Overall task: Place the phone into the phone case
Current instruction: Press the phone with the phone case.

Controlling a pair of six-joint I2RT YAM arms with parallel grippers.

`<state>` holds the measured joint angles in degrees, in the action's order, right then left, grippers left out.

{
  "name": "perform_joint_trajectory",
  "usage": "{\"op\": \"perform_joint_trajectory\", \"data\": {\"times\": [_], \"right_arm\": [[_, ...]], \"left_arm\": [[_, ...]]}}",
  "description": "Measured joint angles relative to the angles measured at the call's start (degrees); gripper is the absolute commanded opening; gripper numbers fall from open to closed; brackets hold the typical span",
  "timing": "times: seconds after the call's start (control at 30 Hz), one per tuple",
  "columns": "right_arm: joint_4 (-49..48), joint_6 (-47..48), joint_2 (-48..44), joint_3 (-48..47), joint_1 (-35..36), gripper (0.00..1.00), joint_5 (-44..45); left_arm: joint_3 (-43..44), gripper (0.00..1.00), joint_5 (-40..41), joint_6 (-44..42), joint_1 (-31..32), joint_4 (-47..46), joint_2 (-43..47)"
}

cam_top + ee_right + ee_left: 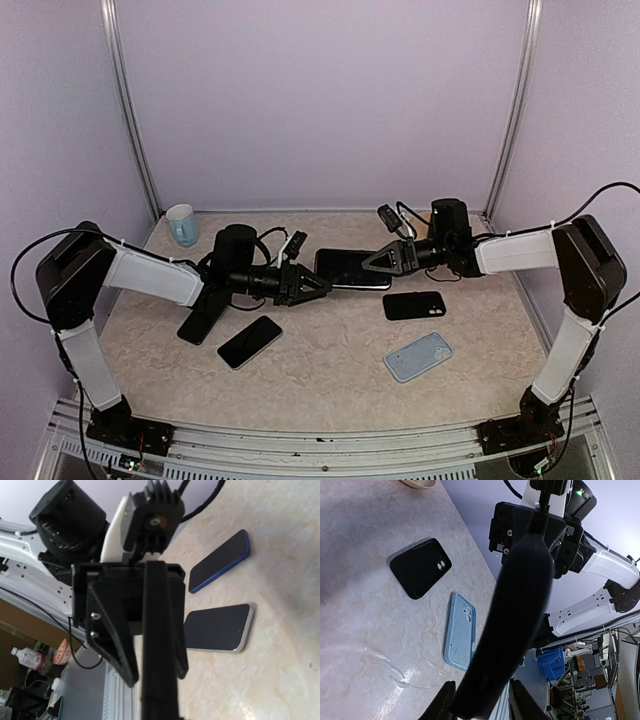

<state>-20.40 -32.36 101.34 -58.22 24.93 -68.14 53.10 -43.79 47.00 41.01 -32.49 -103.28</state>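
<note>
A dark phone (352,270) hangs above the middle of the table, held by my right gripper. Its broad underside (515,620) looks matte black, like a case; I cannot tell whether a case is on it. My left gripper (322,285) has its fingers (440,702) still open around the phone's left end. My right gripper (372,263) is shut on the right end. In the right wrist view the phone (159,655) shows edge-on and hides the right fingers. A black phone case (413,305) and a light blue phone case (418,357) lie on the table to the right.
Two more phones lie at the front left: a silver-rimmed phone (249,341) and a blue-edged phone (200,320). A pale blue cup (182,224) stands at the back left. Cables trail behind both wrists.
</note>
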Motion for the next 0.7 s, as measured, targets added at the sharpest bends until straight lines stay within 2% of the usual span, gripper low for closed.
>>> {"op": "perform_joint_trajectory", "data": {"times": [0.13, 0.3, 0.33, 0.4, 0.57, 0.63, 0.7], "right_arm": [[0.87, 1.14, 0.00, 0.00, 0.02, 0.00, -0.07], [1.57, 2.60, -0.02, 0.00, 0.02, 0.00, -0.13], [1.60, 2.78, -0.02, 0.00, 0.00, 0.00, -0.11], [1.70, 3.17, -0.11, 0.00, 0.00, 0.00, -0.17], [2.21, 3.10, -0.55, 0.35, 0.02, 0.00, 0.24], [2.71, 2.80, -0.57, 0.61, 0.00, 0.00, 0.42], [3.19, 2.58, -0.57, 0.68, 0.00, 0.00, 0.50]], "left_arm": [[0.00, 0.28, 0.11, -0.02, 0.02, 0.98, 0.00], [0.00, 0.11, 0.22, -0.04, 0.00, 1.73, 0.00], [0.00, 0.10, 0.17, -0.09, 0.00, 1.77, 0.00], [0.00, 0.17, 0.02, -0.13, 0.00, 1.73, 0.00], [-0.09, 0.59, 0.02, -0.94, 0.00, 1.20, 0.13], [-0.26, 0.68, 0.07, -1.33, -0.02, 0.96, 0.46], [-0.68, 0.71, 0.17, -1.57, -0.24, 0.79, 0.90]]}}
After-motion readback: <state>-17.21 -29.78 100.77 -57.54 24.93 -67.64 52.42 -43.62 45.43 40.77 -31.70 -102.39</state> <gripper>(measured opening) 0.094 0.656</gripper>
